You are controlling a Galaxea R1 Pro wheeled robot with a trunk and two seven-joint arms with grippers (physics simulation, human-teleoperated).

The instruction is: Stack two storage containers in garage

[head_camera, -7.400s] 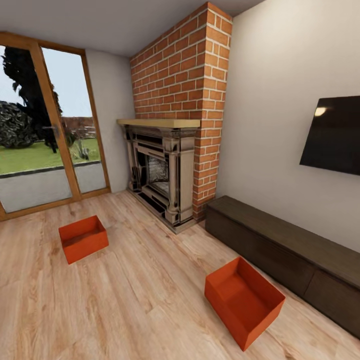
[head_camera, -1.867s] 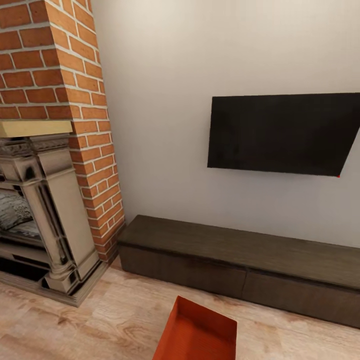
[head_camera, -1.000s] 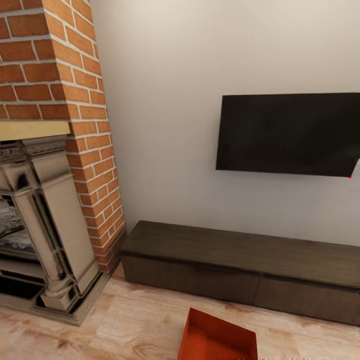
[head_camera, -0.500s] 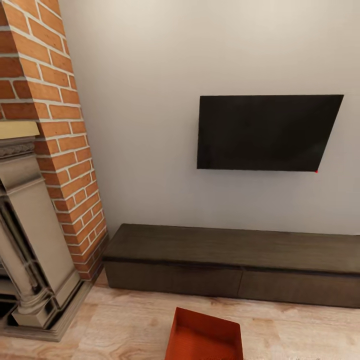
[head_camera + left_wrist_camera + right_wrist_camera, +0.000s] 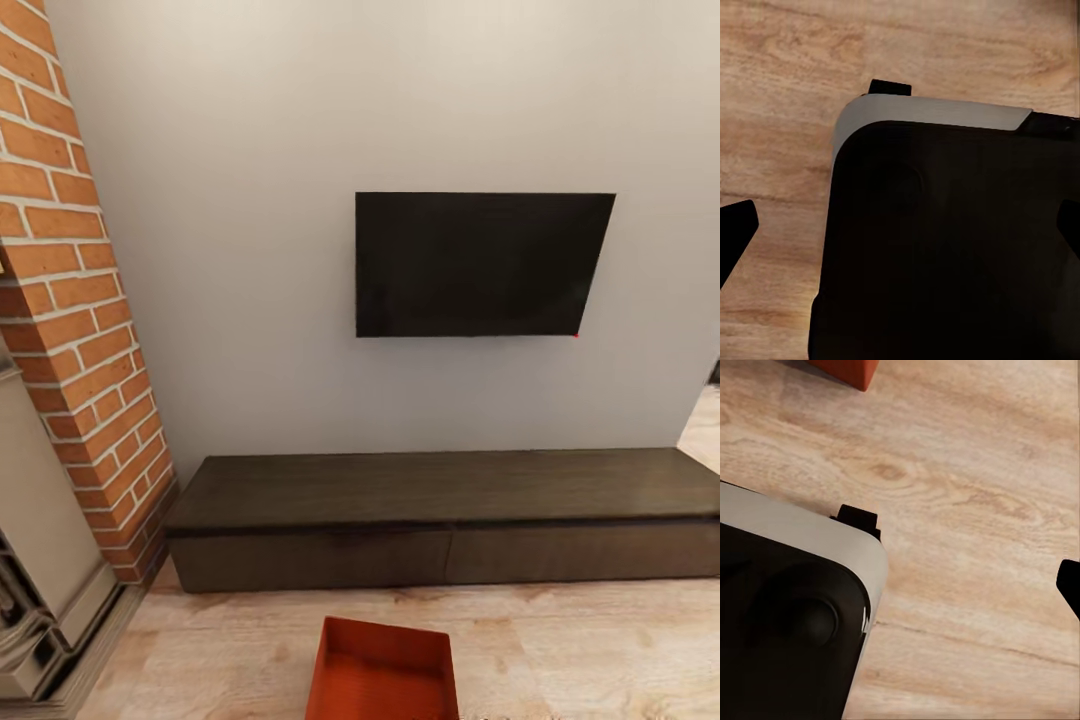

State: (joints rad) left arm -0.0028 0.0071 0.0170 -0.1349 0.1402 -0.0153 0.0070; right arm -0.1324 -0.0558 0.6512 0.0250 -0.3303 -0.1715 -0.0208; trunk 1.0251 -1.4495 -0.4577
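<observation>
your view has swung right since a sec ago — brick column [image 5: 70, 330] slid toward the left edge, tv [image 5: 480, 265] and dark cabinet [image 5: 440, 515] now face you square on. that's the base/head turning, not the room. one storage container [image 5: 385, 668] sits on the wood floor [image 5: 600, 650] just in front of the cabinet, almost dead ahead & low in frame; its corner [image 5: 847, 371] shows in the right wrist view. the other bin isn't in frame. you're lined up — judging by this, next is dropping the arms for pickup. left hand [image 5: 900, 232] and right hand [image 5: 960, 555]: fingertips sit at the frame edges, look spread wide, nothing held.
</observation>
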